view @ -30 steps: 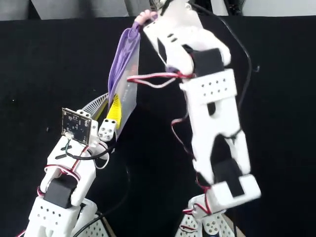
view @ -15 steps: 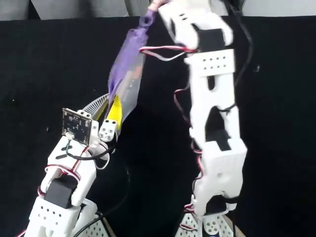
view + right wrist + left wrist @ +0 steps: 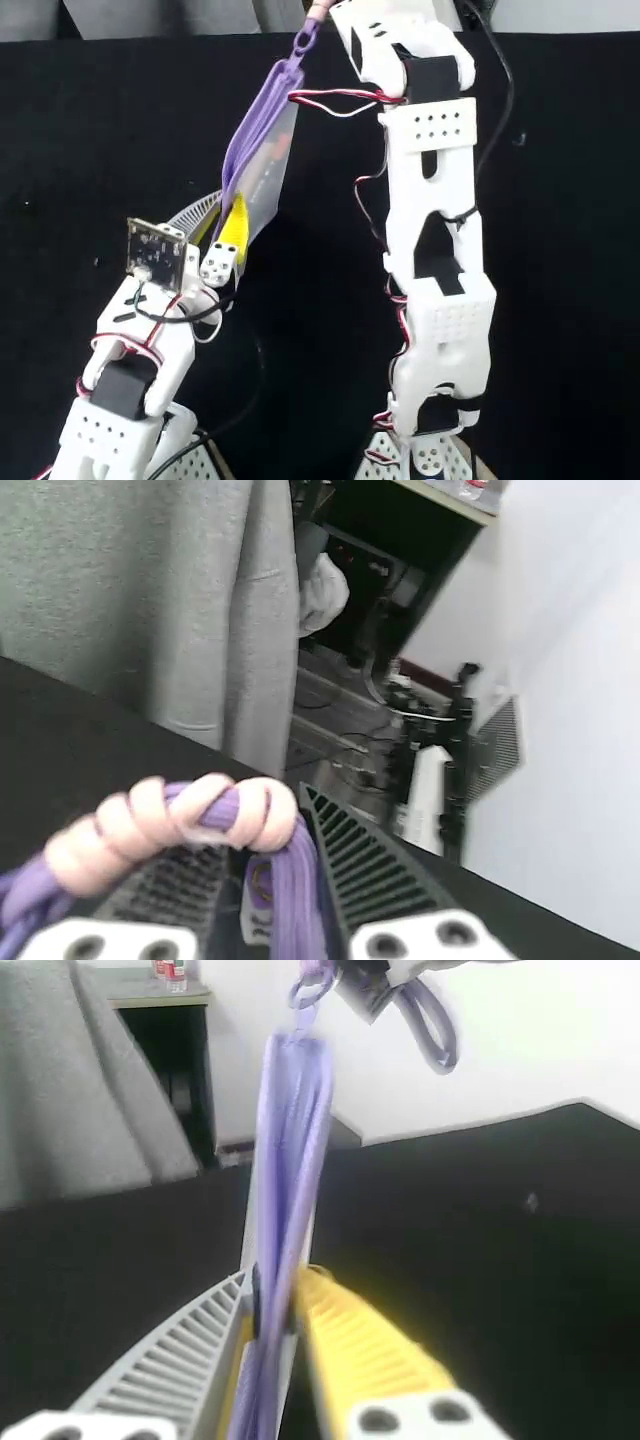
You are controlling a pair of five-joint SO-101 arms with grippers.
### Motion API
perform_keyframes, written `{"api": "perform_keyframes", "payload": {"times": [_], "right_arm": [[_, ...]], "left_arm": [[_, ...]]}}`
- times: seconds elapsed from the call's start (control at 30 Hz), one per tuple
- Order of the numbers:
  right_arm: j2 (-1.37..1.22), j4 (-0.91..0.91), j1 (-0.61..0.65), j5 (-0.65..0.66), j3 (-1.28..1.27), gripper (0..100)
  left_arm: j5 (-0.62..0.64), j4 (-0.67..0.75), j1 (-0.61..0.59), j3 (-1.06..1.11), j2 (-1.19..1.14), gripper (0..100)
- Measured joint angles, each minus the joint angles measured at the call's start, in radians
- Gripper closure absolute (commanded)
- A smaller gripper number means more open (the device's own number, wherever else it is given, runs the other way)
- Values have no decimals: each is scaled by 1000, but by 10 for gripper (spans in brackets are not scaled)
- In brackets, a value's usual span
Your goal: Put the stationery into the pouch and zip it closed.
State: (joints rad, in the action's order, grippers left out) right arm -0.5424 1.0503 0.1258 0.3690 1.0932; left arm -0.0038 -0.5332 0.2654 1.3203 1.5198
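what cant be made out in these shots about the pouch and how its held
Contents: in the high view the pouch hangs edge-on, and the reddish shape behind its clear side is too small to identify.
Zip: how far it is closed is blurred in the left wrist view and too thin in the high view.
Pouch's lower end: high view, hidden behind the left gripper.
Right gripper grip: the pink cord covers it.

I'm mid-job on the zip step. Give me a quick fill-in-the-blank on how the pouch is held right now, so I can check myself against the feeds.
The pouch is stretched in the air between the left hand and the ____ hand.
The left hand is shut on the pouch's ____ end.
The right hand is shut on the pouch's top end, where a coiled cord is coloured ____.
The left hand's fingers are grey and ____.

Missing words: right; lower; pink; yellow.
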Motion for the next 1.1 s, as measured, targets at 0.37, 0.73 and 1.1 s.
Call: {"api": "perform_keyframes", "payload": {"times": [0.37, 0.73, 1.1], "right_arm": [[0, -2, -6, -2, 29, 988], [-2, 26, 0, 17, 144, 988], [0, 569, -2, 161, 411, 988]], "left_arm": [[121, -34, -51, 54, -15, 784], [176, 32, -155, 84, -15, 784], [204, 133, -212, 123, -15, 784]]}}
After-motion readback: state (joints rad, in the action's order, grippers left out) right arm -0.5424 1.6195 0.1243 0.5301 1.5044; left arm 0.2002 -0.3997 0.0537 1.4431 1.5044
